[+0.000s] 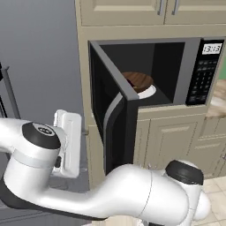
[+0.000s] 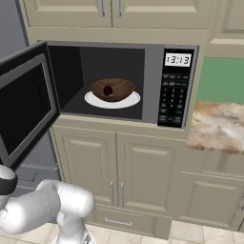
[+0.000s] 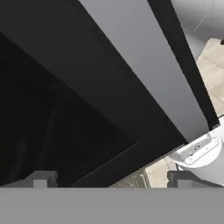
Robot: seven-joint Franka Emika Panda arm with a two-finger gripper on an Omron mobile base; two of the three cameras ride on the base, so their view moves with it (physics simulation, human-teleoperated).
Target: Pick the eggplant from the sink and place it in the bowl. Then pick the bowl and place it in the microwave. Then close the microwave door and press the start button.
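Inside the microwave point(image 2: 157, 71), at about 11 o'clock in your right base view, the bowl point(image 2: 113, 89) sits on a white round plate point(image 2: 131, 100), and the eggplant point(image 2: 108, 90) shows as a small dark spot within the bowl. From your left base view you catch the bowl point(image 1: 139, 81) at roughly 1 o'clock, partly hidden behind the edge of the door. The microwave door point(image 1: 111, 115) stands swung out to the left, its curved silver handle point(image 1: 110, 115) facing you near the centre of that view; in the right base view the door point(image 2: 26, 102) hangs open at 9 o'clock. The keypad panel point(image 2: 174, 88) lies at 2 o'clock, with the clock display point(image 2: 177, 59) lit above it. Through the hand view, your gripper point(image 3: 111, 180) is spread wide at 6 o'clock, holding nothing, with the dark door face point(image 3: 100, 87) close ahead of it. Below the microwave are beige cabinet doors point(image 2: 119, 167).
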